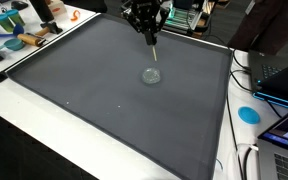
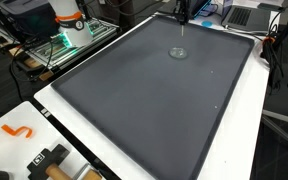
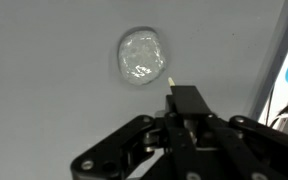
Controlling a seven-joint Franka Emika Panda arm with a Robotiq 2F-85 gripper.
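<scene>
Since our gripper is clenched on a thin stick poised just above the clear disc, far-centre on the mat, we fear an off-centre descent would shove the disc aside.

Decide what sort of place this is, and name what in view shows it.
Probably a lab or workshop: a laptop and cables beside the grey mat, an equipment rack nearby, and a gripper holding a thin stick near a clear dish.
</scene>
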